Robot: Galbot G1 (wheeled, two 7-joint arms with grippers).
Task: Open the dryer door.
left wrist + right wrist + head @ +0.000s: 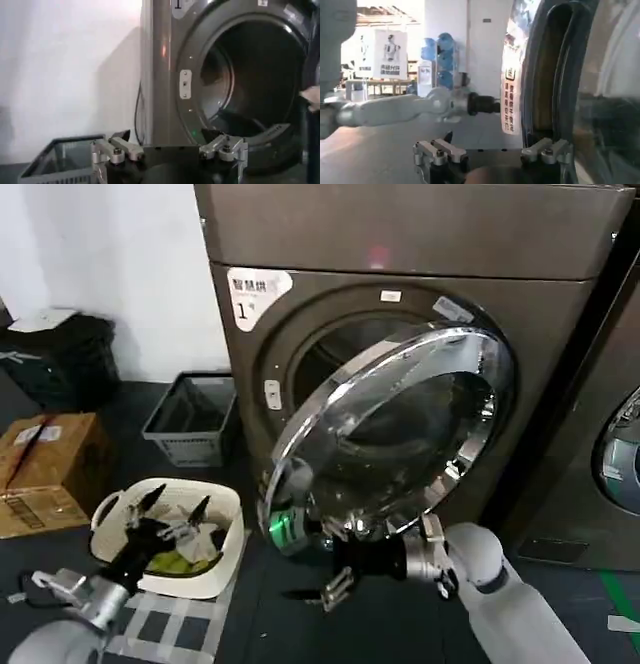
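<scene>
Left of the bronze-grey front-loading dryer [400,244], the left gripper [175,509] idles spread wide; the chrome-rimmed dark-glass dryer door [390,434] hangs part-open, and the wide-spread right gripper [318,592] below could slip off its edge.

A white tub [228,514] sits beside a grey basket [190,421]. A cardboard box [48,469] lies further left

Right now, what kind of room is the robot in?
Probably a laundry room. There's a big dryer with its round door swung open, another machine right beside it, and a white laundry basket on the floor.
</scene>
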